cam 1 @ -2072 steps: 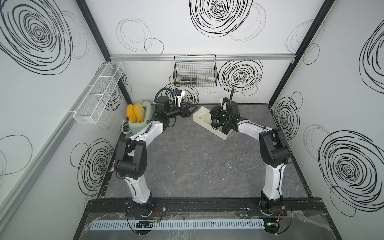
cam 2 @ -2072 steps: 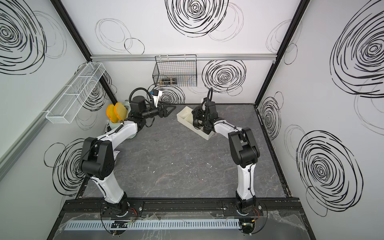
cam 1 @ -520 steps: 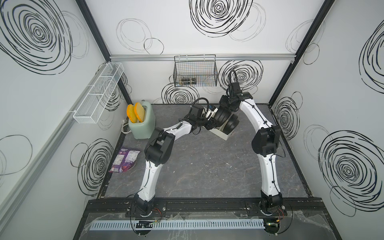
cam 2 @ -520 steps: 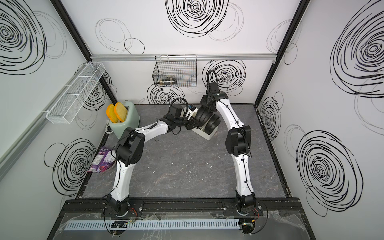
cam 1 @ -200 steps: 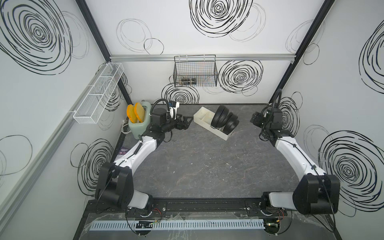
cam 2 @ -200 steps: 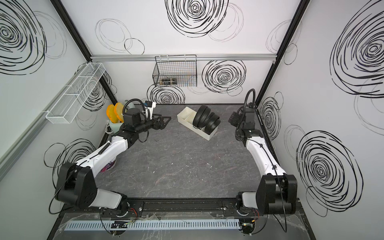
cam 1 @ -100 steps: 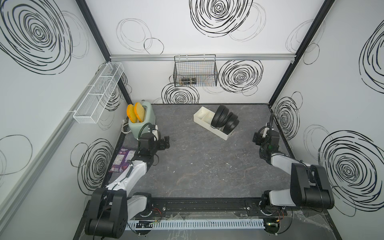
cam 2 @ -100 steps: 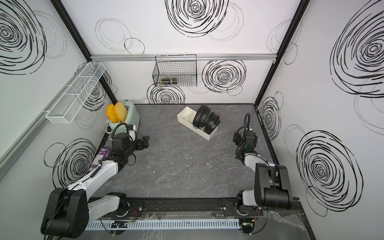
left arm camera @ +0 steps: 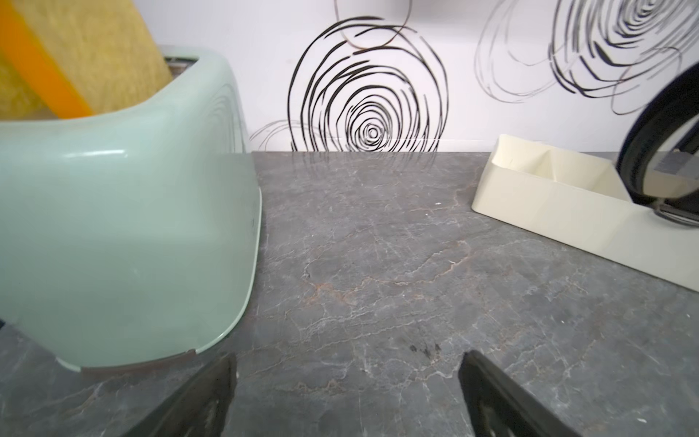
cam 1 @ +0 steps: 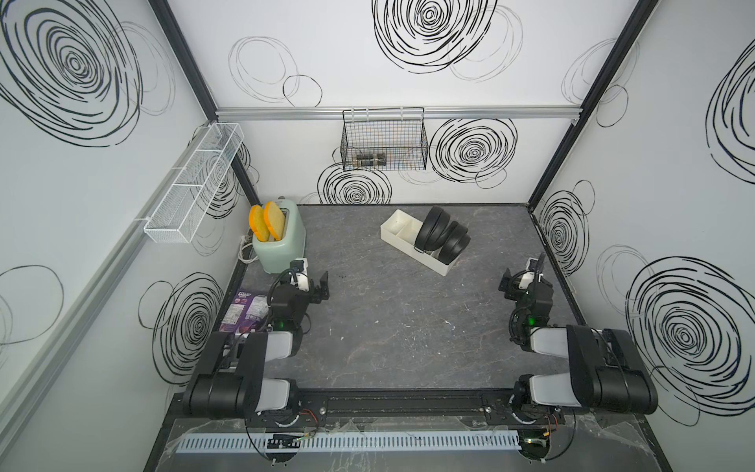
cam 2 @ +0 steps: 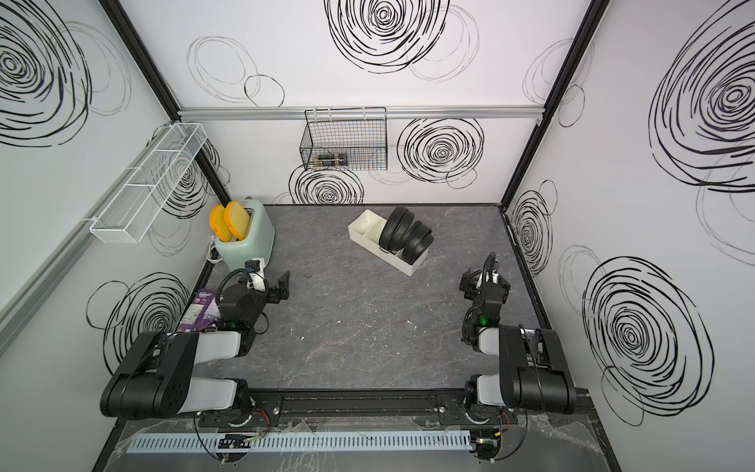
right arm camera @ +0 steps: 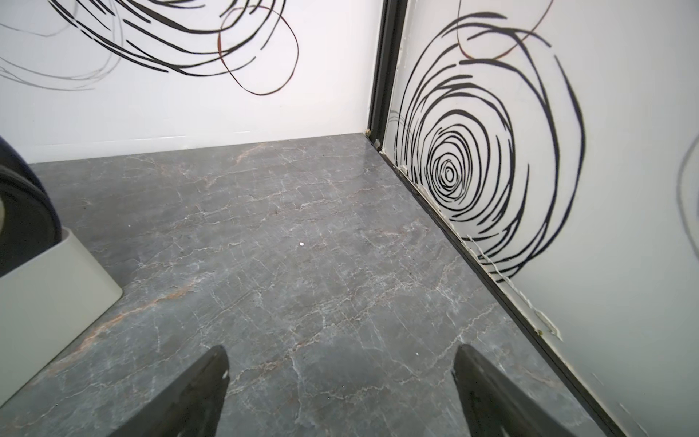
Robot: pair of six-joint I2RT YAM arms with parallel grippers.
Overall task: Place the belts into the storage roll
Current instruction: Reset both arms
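Note:
Two belts, wound into thick black coils point(cam 1: 433, 229) point(cam 1: 454, 246), stand on edge in the right-hand compartments of the cream storage roll point(cam 1: 398, 229), seen in both top views point(cam 2: 365, 229). The tray's two left compartments show bare. My left gripper point(cam 1: 318, 288) hovers low at the front left beside the toaster, open, with nothing between its fingers point(left arm camera: 212, 389). At the front right near the wall my right gripper point(cam 1: 518, 281) is open and empty too. The left wrist view shows the tray point(left arm camera: 548, 196) and one coil point(left arm camera: 650, 151) far ahead; the right wrist view catches the tray's end point(right arm camera: 49, 295).
A mint toaster point(cam 1: 280, 243) holding two yellow slices stands at the back left, with a purple packet point(cam 1: 245, 314) in front of it. A black wire basket point(cam 1: 384, 143) hangs on the back wall and a white mesh shelf point(cam 1: 192, 192) on the left wall.
Both arms have folded back from the middle of the table toward the front rail. The right gripper's fingers have spread a little wider. The coils and tray have stayed put.

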